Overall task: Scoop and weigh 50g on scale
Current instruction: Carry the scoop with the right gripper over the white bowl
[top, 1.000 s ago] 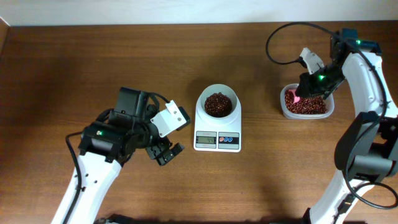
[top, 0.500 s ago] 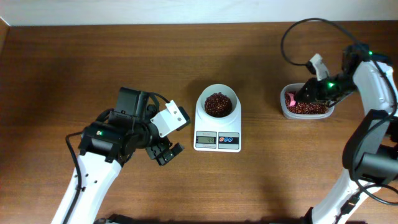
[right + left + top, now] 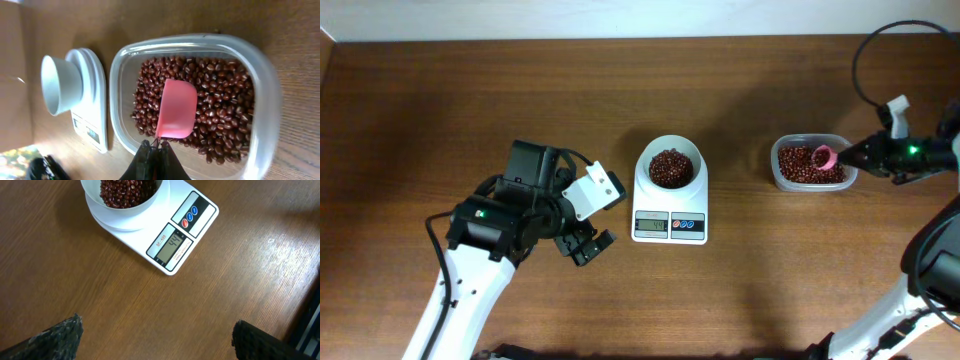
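My right pincer (image 3: 155, 149) is clamped on the scoop (image 3: 176, 109) handle, over the tub's (image 3: 122, 85) beans (image 3: 220, 95). My left pincer (image 3: 586, 246) is wide open, empty, beside the scale (image 3: 670, 215).

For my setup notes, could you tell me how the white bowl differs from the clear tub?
The white bowl is round and opaque; the clear tub is rectangular and see-through. The bowl stands on the scale; the tub on the table. A pink scoop hangs over the tub, none over the bowl. Both hold red beans.
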Robot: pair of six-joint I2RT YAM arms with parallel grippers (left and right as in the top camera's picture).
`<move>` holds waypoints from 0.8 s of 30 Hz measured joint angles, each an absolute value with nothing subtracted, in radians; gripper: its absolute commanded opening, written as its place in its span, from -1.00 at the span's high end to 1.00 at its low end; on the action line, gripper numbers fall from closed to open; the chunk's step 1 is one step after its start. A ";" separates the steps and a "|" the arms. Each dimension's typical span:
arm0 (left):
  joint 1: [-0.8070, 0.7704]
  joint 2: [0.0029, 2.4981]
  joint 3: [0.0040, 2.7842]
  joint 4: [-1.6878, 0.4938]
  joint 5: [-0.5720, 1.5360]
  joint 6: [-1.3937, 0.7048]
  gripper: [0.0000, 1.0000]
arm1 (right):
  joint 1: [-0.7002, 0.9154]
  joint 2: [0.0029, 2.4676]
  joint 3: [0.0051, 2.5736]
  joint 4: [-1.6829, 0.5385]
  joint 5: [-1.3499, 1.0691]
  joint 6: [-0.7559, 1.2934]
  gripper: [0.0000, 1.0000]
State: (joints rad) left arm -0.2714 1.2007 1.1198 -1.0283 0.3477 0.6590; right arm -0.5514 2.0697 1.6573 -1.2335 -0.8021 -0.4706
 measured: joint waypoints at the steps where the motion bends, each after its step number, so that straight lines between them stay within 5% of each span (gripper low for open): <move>1: -0.271 1.201 1.120 -1.028 0.348 0.659 -0.98 | -0.566 2.070 1.657 -1.234 -0.820 -0.470 0.92; 15: -0.271 1.201 1.120 -1.028 0.348 0.659 -0.98 | -0.592 2.070 1.657 -1.238 -1.059 -0.471 0.92; 24: -0.271 1.201 1.120 -1.028 0.348 0.659 -0.98 | -0.332 2.070 1.657 -1.237 -1.164 -0.471 0.92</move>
